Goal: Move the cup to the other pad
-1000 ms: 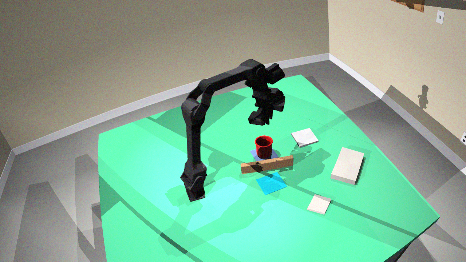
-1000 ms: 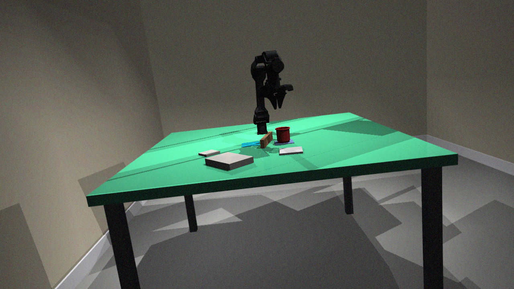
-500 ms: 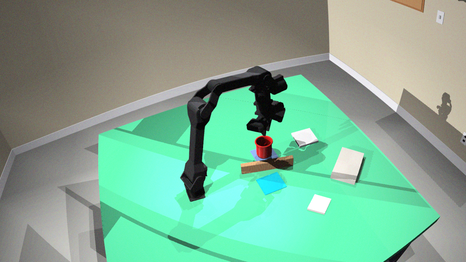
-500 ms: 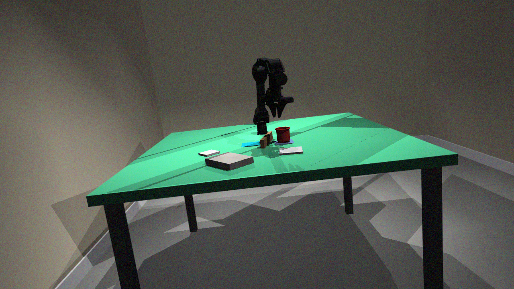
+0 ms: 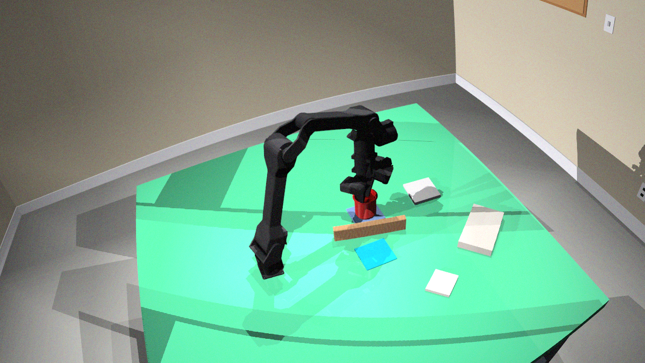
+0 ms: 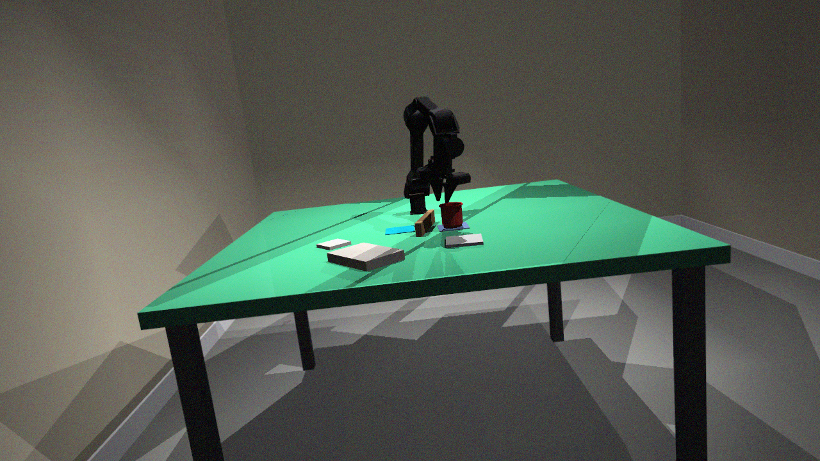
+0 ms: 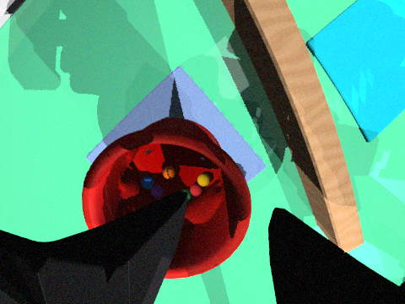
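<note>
Cup (image 5: 365, 208) (image 6: 451, 215) (image 7: 240, 203), red, stands upright on the violet pad (image 5: 379, 211) (image 6: 462, 227) (image 7: 156, 99), right of centre in the top view, probably waiting to be gripped. Exterior, centre right: my end effector (image 5: 367, 198) (image 6: 442, 201) (image 7: 229, 210) reaches down beside its rim. Wrist, lower half: the fingers are apart, one over the marbles (image 7: 203, 179), likely to straddle the wall.

Your end effector (image 5: 366, 196) (image 6: 442, 201) (image 7: 229, 210) has descended toward the red cup (image 5: 364, 210) (image 6: 451, 216) (image 7: 95, 194), its fingers now blocking part of the rim from above. Your arm's (image 5: 331, 121) (image 6: 416, 146) forearm has dropped closer to level, while shadows have shifted across the worktop (image 5: 193, 270) (image 6: 516, 246).
</note>
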You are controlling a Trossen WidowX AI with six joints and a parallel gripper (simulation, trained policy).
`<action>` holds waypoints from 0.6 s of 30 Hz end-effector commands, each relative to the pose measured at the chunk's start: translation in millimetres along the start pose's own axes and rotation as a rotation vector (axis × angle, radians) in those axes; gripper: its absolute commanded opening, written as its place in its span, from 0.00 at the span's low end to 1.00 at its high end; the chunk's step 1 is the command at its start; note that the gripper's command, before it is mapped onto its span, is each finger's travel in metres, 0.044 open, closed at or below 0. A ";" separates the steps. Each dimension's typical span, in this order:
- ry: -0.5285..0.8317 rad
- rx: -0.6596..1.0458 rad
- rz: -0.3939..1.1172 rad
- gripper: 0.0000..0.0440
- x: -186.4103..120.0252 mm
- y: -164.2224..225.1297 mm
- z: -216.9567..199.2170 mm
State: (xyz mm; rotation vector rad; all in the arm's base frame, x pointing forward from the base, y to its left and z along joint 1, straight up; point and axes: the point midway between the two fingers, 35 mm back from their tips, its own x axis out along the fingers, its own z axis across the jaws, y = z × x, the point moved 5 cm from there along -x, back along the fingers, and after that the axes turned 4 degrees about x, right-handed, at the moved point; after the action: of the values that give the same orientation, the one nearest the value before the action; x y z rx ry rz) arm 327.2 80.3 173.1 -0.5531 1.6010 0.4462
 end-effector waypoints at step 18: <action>0.052 -0.121 0.003 0.10 66.1 8.3 1.8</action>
State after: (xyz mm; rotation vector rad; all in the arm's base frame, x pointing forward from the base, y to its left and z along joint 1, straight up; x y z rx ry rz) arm 320.3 83.6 110.2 -0.6377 1.6357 0.5269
